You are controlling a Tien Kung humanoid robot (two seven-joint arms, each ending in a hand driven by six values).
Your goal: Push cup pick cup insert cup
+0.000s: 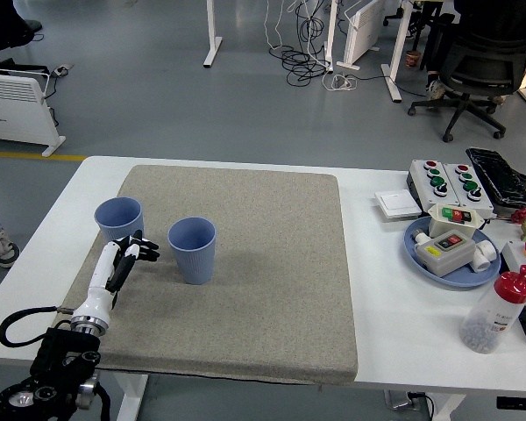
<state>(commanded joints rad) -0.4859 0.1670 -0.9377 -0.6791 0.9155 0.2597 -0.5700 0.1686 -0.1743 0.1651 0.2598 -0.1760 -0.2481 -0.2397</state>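
Two blue cups stand upright on the grey mat. The left cup is near the mat's left edge. The right cup stands a short gap to its right and slightly nearer to me. My left hand reaches in from the lower left. It lies low over the mat just in front of the left cup's base. Its dark fingers are relaxed, point towards the gap between the cups and hold nothing. My right hand is out of view.
A blue plate with white and grey bottles, button boxes, a white switch and a red-capped bottle crowd the table's right side. A black cable loops by my left arm at the table's front-left edge.
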